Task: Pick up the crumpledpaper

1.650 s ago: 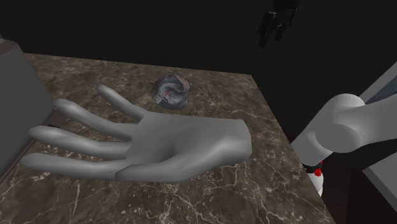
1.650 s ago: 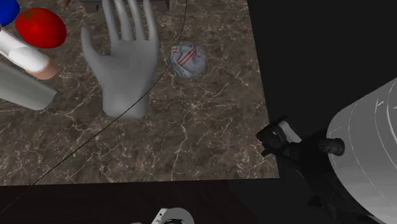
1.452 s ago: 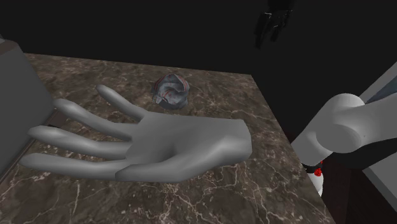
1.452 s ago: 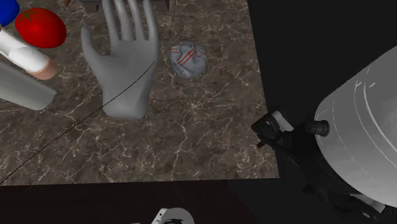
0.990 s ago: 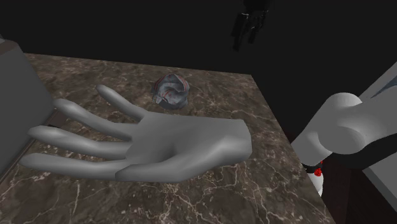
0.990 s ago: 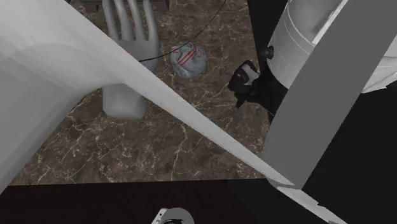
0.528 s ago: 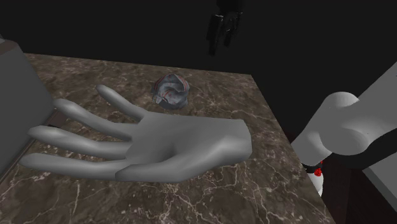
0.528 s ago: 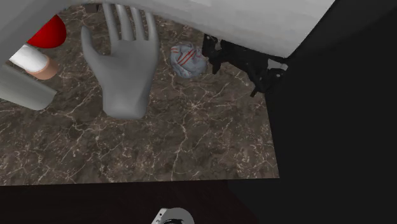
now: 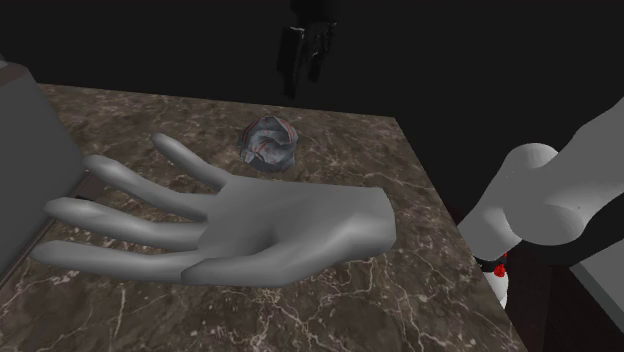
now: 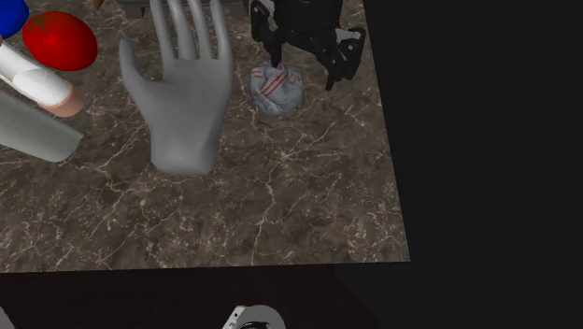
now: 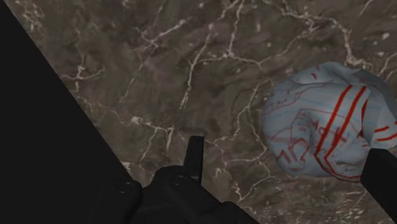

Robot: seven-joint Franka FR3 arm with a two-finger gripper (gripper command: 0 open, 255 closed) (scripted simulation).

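Note:
The crumpled paper (image 9: 270, 143) is a pale blue-white ball with red lines, lying on the brown marble table (image 9: 340, 300) near its far edge. My black gripper (image 9: 303, 80) hangs open in the air above and slightly behind it. In the second exterior view the gripper (image 10: 304, 73) hovers over the paper (image 10: 276, 90), its fingers spread to either side. From the wrist view the paper (image 11: 327, 121) lies on the marble below the gripper (image 11: 286, 168), close to one finger (image 11: 382, 181) and untouched.
A large grey model hand (image 9: 220, 225) lies palm-up beside the paper, fingers toward the shoulder view's left. A red ball (image 10: 58, 39), a blue object (image 10: 9, 14) and a pale cylinder (image 10: 37, 86) sit at the second exterior view's upper left. The table edge (image 10: 397, 187) borders a black area.
The gripper has travelled from beyond the table's edge toward the shoulder view's left and now hangs over the paper. The arm's large pale body has swung out of the second exterior view. The paper has not moved.

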